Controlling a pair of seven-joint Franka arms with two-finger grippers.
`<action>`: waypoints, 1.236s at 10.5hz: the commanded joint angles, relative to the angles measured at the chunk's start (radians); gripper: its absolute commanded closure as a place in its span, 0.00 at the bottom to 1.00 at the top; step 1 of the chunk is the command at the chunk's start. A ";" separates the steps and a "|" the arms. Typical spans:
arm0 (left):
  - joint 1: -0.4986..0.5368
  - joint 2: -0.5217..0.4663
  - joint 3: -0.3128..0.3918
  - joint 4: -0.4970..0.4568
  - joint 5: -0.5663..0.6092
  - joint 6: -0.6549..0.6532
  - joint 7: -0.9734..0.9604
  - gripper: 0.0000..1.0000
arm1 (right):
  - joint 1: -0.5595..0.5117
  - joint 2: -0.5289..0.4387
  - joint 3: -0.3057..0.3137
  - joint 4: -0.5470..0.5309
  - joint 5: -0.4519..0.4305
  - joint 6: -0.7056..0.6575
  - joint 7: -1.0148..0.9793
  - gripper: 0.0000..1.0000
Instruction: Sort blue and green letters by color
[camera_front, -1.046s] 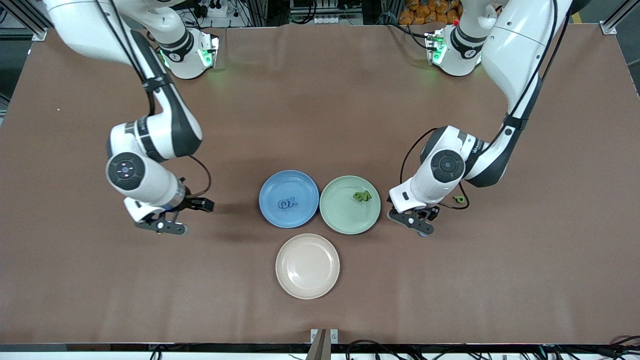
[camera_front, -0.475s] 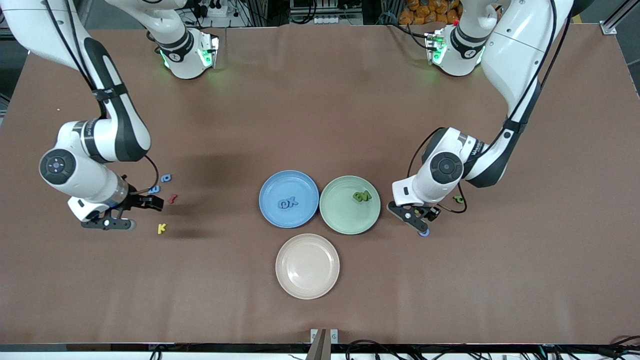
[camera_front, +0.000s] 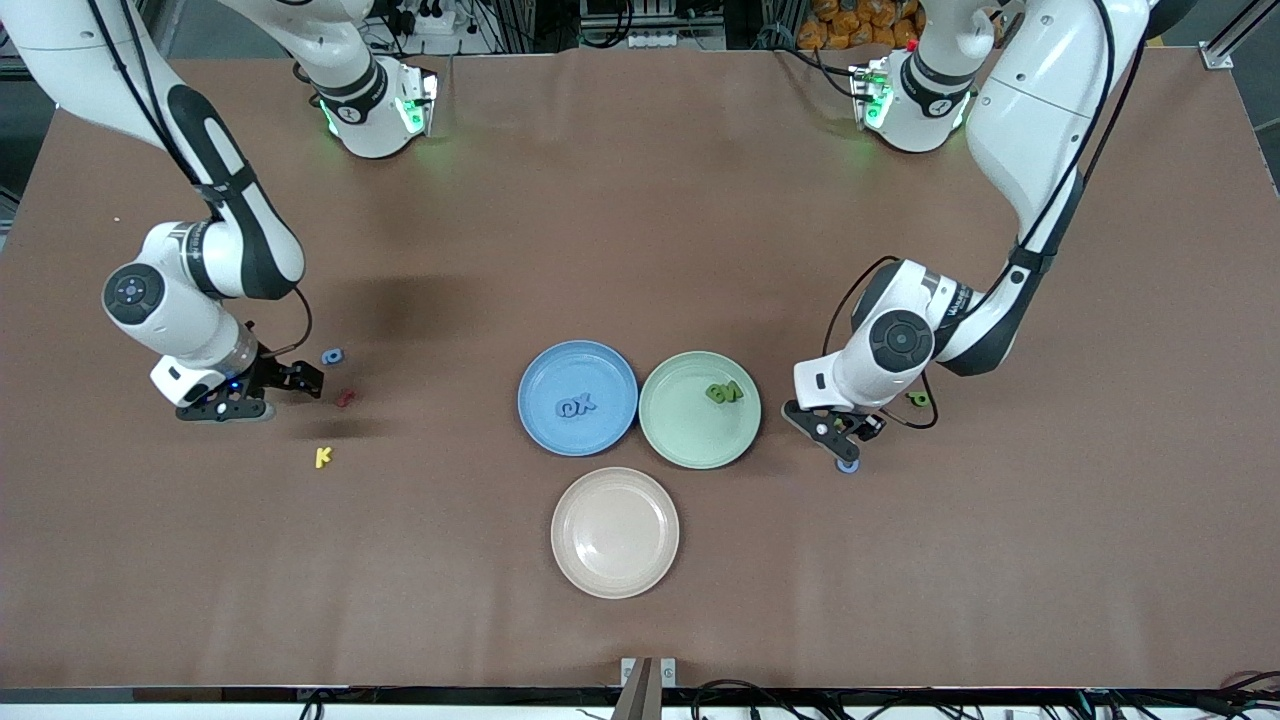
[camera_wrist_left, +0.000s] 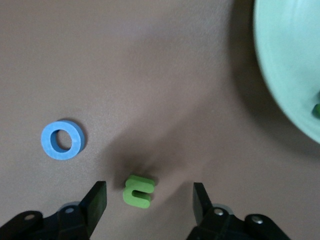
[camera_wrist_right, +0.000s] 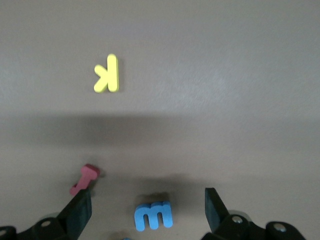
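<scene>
Right pincer (camera_front: 232, 408), jaws apart, has swung out to the right arm's end of the surface (camera_front: 640, 200) and now straddles a blue letter (camera_wrist_right: 154, 216), apparently an m; red letter (camera_wrist_right: 84, 179) at its 10 o'clock. Next blue pick is lined up. Left pincer (camera_front: 838, 437), also spread, brackets a chunky green letter (camera_wrist_left: 138, 190); a blue ring-shaped letter (camera_wrist_left: 62, 140) lies at its 10 o'clock.
</scene>
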 joint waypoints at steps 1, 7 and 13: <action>0.025 -0.012 -0.004 -0.042 0.021 0.041 0.031 0.29 | -0.030 -0.041 0.022 -0.094 -0.016 0.061 -0.017 0.00; 0.022 -0.003 -0.004 -0.039 0.020 0.044 0.029 0.40 | -0.050 0.009 0.021 -0.128 -0.016 0.162 -0.018 0.00; 0.022 -0.002 -0.004 -0.030 0.015 0.066 0.008 0.98 | -0.071 0.026 0.021 -0.144 -0.019 0.196 -0.052 0.72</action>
